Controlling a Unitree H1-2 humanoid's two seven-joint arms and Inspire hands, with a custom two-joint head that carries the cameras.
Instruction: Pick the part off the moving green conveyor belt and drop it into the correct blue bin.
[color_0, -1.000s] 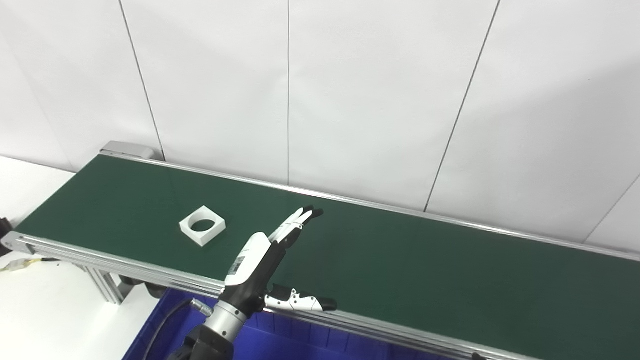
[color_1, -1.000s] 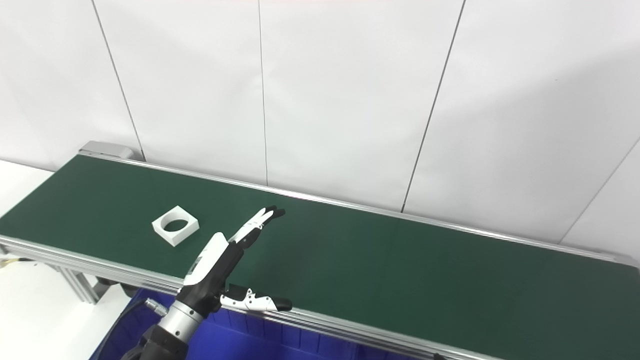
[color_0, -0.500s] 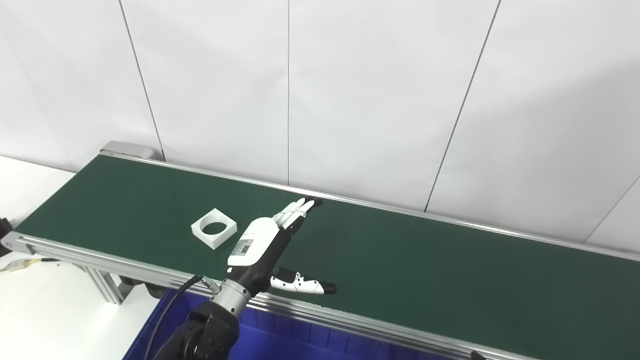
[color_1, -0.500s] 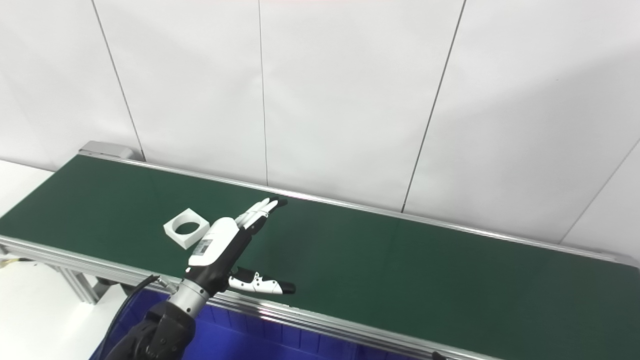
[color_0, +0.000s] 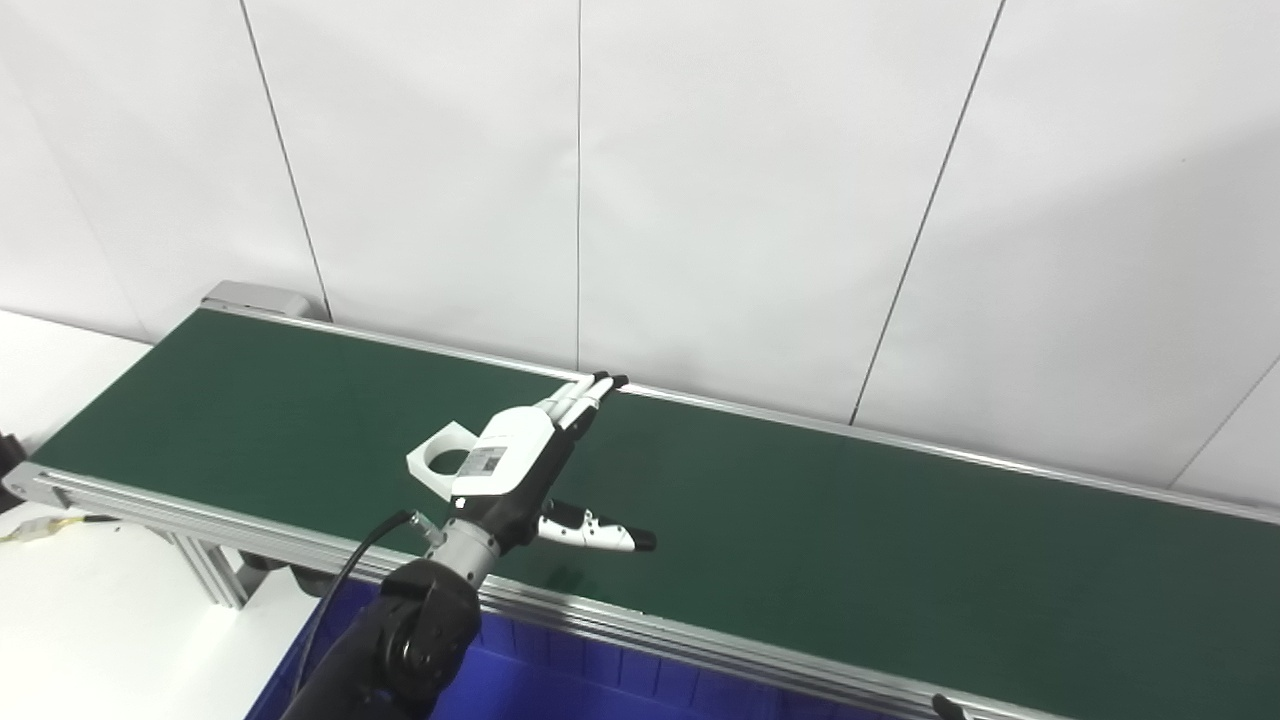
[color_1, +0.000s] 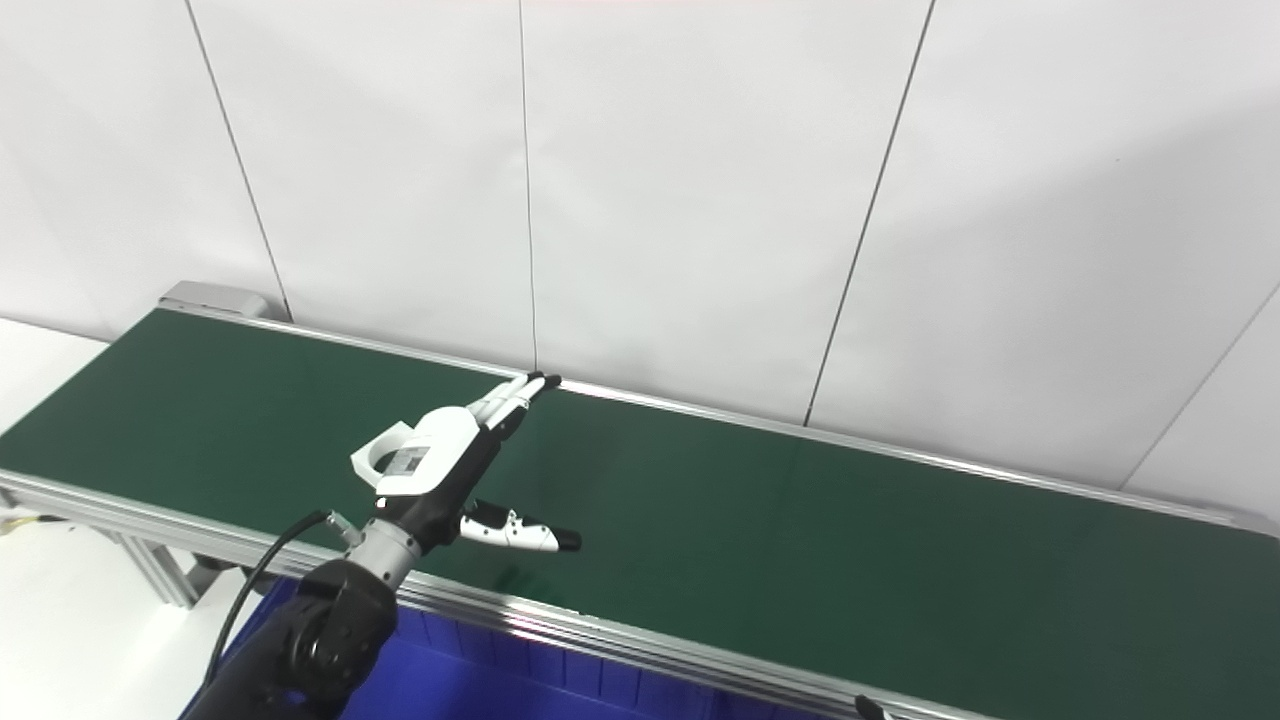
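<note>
**A:** What've you got nearest you?

**B:** You've got the blue bin (color_0: 600, 690) at the near edge, tucked under the conveyor belt (color_0: 850, 540). Your left hand (color_0: 520, 465) hovers over the belt's left part, fingers (color_0: 580, 395) stretched flat together toward the far rail, thumb (color_0: 595, 533) sticking out right, holding nothing.

**A:** And the part?

**B:** The white square part (color_0: 440, 460) with the round hole lies on the belt just left of your hand, half hidden behind it. Can't tell if they touch.

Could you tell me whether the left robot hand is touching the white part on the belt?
Cannot tell: in both views the left robot hand overlaps the part, hiding any gap.
</note>
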